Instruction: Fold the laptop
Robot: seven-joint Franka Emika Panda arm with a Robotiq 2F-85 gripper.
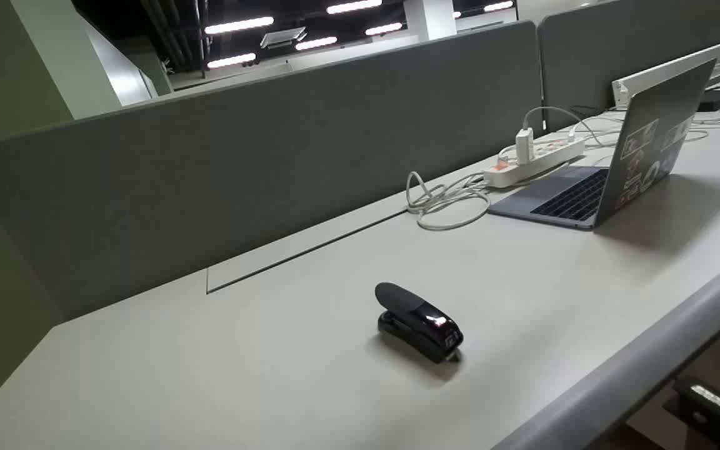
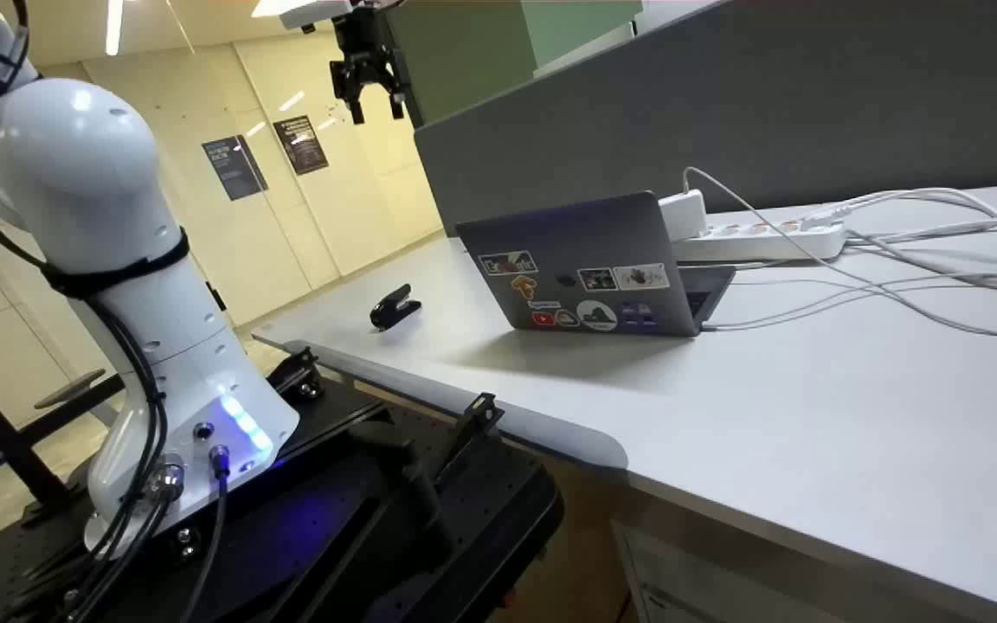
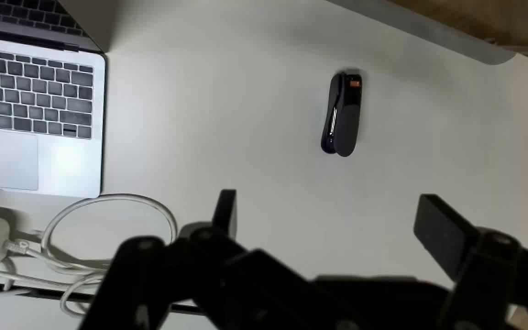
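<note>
High above the desk [image 2: 810, 424], my claw [image 2: 377, 112] hangs with fingers [image 3: 445, 234] well apart. A stapler [image 3: 345, 114] lies below; farther out stands the laptop [image 2: 585, 251], open, cables [image 3: 126, 197] and a power strip [image 1: 544, 164] just beside its front edge. Its stickers [image 2: 596, 315] carry lettering too blurred for me to read.

Open laptop [image 3: 37, 98], black stapler [image 3: 343, 114], tool [image 3: 330, 222] spread

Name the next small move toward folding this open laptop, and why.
Probably shift the open gripper toward the laptop, to get behind the stickered face of the raised lid for a push. In the wrist view, the laptop shows only at the edge, and the spread fingers hold nothing, with desk showing between them.
</note>
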